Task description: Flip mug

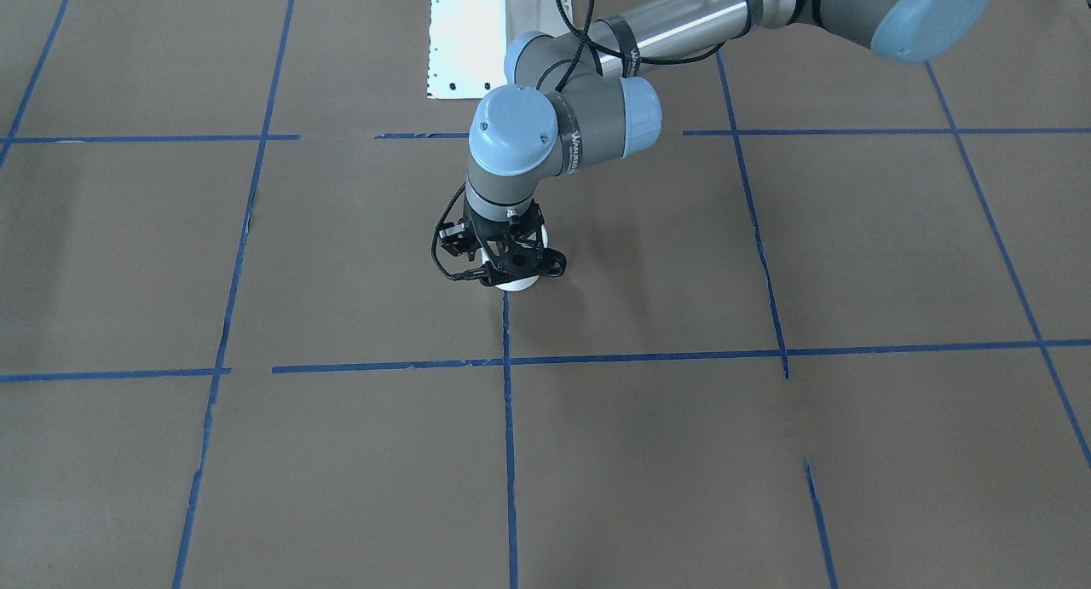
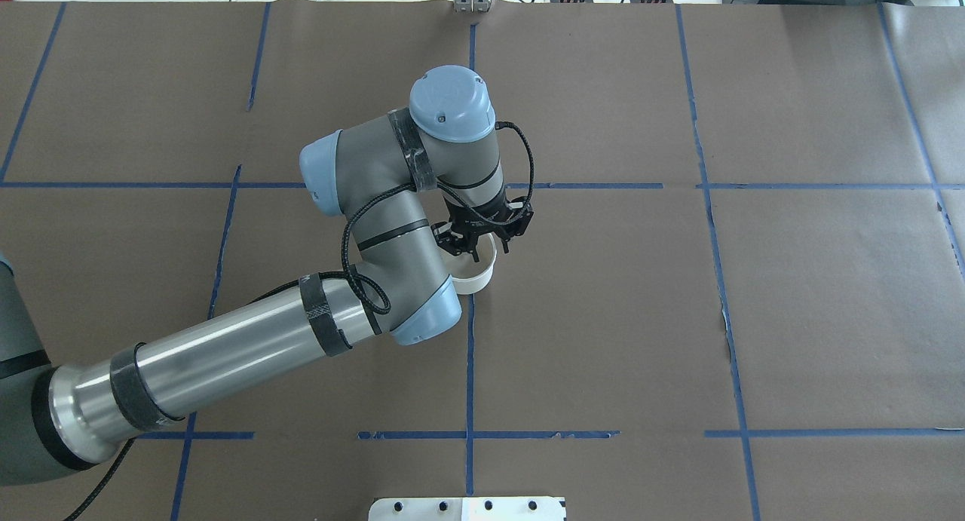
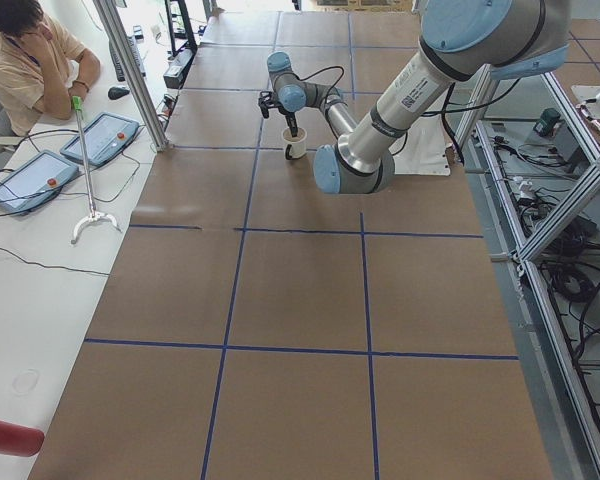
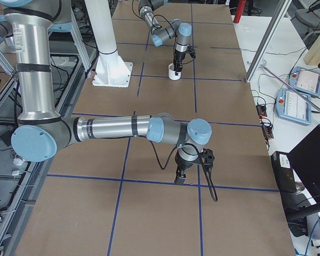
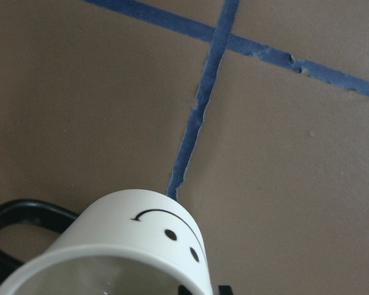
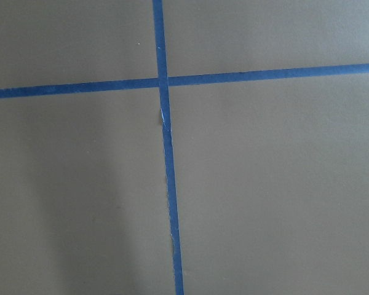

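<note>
The white mug (image 2: pixel 476 277) stands upright on the brown table near a blue tape line, mouth up. It also shows under the gripper in the front-facing view (image 1: pixel 516 285). In the left wrist view (image 5: pixel 141 246) its smiley face and black loop handle (image 5: pixel 12 221) show from close up. My left gripper (image 2: pixel 480 243) points down onto the mug's rim, with its jaws around the wall on the far side, opening. My right gripper (image 4: pixel 180 180) hangs well above bare table far from the mug. Only a side view shows it, with its jaws open.
The table is brown paper with a grid of blue tape lines (image 1: pixel 508 453). The white robot base plate (image 2: pixel 467 508) sits at the robot's side of the table. An operator (image 3: pixel 30 50) sits beyond the far edge with tablets (image 3: pixel 25 180) and a grabber stick.
</note>
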You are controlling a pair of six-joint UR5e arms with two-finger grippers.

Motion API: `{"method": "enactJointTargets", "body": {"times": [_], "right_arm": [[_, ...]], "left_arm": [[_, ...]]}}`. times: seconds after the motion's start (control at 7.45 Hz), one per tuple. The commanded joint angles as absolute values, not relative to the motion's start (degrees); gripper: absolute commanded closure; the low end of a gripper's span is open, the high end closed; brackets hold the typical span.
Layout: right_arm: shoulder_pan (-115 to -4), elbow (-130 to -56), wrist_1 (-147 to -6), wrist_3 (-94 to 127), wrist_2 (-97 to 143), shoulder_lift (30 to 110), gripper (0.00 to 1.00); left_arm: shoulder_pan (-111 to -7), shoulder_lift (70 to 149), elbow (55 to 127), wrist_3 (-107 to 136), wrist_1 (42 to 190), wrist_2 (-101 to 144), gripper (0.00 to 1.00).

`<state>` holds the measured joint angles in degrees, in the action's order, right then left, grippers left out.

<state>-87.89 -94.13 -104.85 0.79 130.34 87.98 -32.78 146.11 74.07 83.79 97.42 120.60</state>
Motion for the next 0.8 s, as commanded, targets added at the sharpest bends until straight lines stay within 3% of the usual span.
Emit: {"method": "enactJointTargets", "body": {"times": [0.0, 0.27, 0.4, 0.67], "right_arm": [[-87.9, -94.1, -104.9, 0.8, 130.3, 88.0, 0.0], [-87.9, -94.1, -104.9, 0.8, 130.3, 88.0, 0.0], [-87.9, -94.1, -104.9, 0.8, 130.3, 88.0, 0.0], [-87.9, -94.1, -104.9, 0.8, 130.3, 88.0, 0.0]], "left_arm": [[-36.4, 144.6, 85.4, 76.9, 85.9, 120.3, 0.0], [-44.0, 129.3, 106.7, 63.4, 79.6, 120.7, 0.0], [-50.9, 123.1, 110.1, 51.8, 79.6, 120.7, 0.0], [-63.3, 107.7, 110.0, 17.0, 79.8, 120.9, 0.0]]}}
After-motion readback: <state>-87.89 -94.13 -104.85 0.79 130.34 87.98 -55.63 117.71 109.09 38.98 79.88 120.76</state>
